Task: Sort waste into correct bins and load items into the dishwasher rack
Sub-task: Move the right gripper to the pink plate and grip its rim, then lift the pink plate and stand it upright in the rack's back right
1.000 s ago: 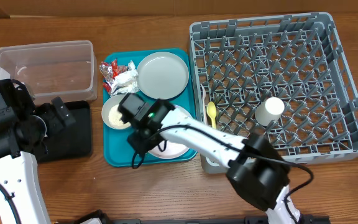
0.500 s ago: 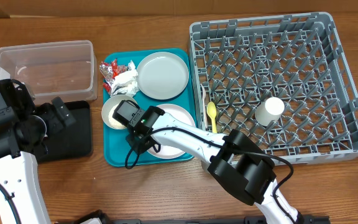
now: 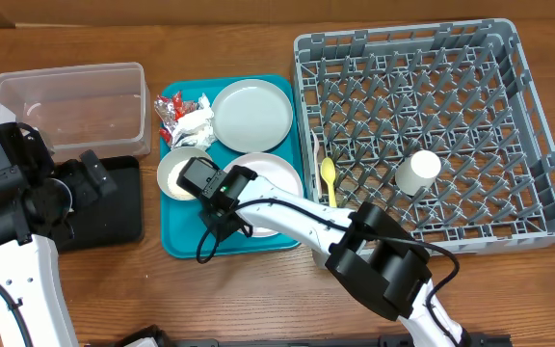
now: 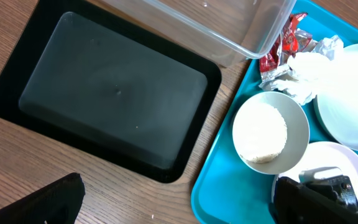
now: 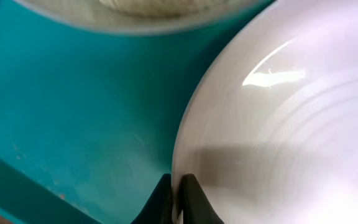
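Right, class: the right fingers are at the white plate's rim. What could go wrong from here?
The right fingers pinch only the very edge of the white plate, so it may slip or tilt when lifted. The rice bowl sits close beside that plate on the tray; a dragged plate could knock it and spill grains.

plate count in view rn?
2. Pale grey-green plate at the teal tray's far right; white-pinkish plate at its near right, partly under the right arm, right claw pinching its rim. None in the dishwasher rack.
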Robot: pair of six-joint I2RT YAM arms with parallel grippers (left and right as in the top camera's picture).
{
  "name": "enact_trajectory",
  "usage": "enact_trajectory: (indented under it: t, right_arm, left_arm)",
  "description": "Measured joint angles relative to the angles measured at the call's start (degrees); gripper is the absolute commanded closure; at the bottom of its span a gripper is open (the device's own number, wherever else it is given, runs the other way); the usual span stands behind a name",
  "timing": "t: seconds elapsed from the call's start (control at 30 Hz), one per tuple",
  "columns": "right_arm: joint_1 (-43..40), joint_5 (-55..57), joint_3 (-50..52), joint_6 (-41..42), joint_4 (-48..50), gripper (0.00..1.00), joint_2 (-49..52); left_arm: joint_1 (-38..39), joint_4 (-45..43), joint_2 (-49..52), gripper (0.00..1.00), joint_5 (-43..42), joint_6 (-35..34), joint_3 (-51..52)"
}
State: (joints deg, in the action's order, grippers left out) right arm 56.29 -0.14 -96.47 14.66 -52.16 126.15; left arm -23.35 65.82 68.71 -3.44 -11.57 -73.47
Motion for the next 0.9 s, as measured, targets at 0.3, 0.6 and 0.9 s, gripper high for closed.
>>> enact_trajectory:
  t: [0.3,0.6,0.9]
  right_arm:
    - [0.1,0.1,-4.5,-0.4,-8.0,0.96,-1.9]
    - [0.0,0.5,-8.7,-0.1,-11.2,0.96,-7.4]
    - [-0.1,2.1,-11.1,-3.1,-10.4,0.96,-17.4]
  left_arm:
    - [0.0,0.0,0.0,0.0,0.0,0.0,0.0]
    - [0.0,0.0,0.0,0.0,0.0,0.0,0.0]
    - [0.0,0.0,0.0,0.0,0.0,0.0,0.0]
